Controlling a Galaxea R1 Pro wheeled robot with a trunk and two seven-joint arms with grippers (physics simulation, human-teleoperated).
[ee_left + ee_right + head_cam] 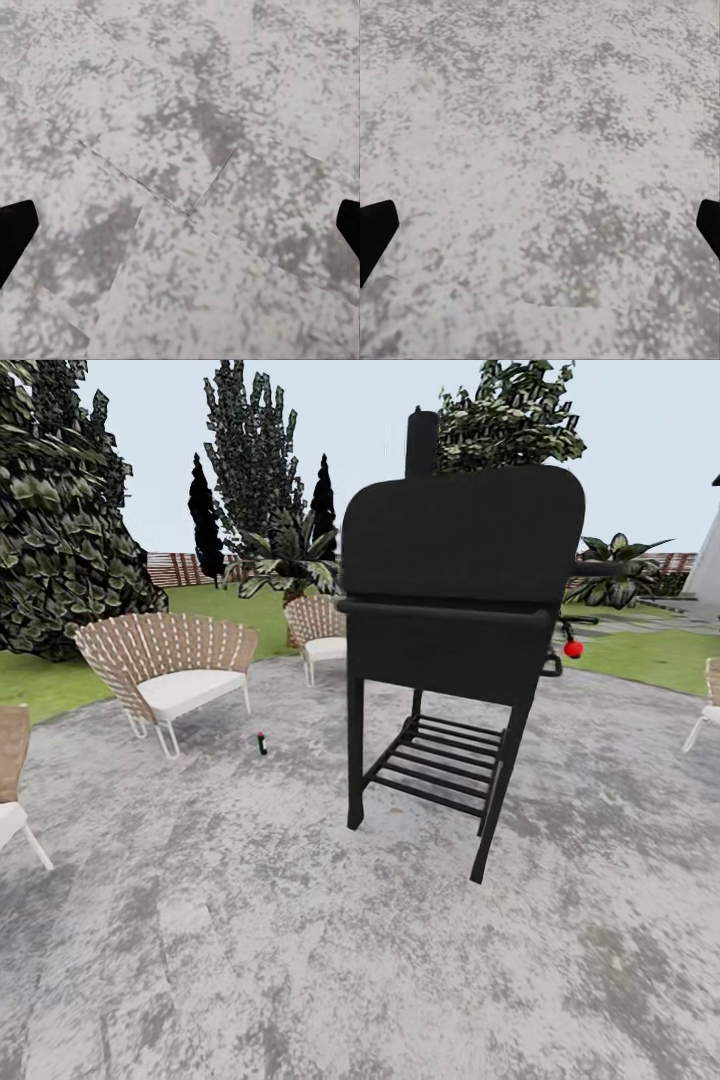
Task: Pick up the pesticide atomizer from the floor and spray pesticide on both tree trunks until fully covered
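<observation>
The pesticide atomizer (262, 742), a small dark bottle with a red top, stands on the grey stone floor (300, 920) between a wicker chair and the black grill. Green-grey leafy crowns of trees (510, 415) rise behind the grill, and the tree trunk is hidden by it. In the left wrist view my left gripper (180, 232) is open over bare paving, its black fingertips (15, 232) far apart. My right gripper (540, 232) is open too, with its fingertips (375, 229) at the picture's sides and only paving between them.
A tall black grill (455, 620) on legs stands just ahead at the centre right. Wicker chairs sit at the left (170, 665), far left (12, 780), behind the grill (318, 632) and at the right edge (708, 705). Lawn (660, 655), palms and a slatted fence (175, 568) lie beyond.
</observation>
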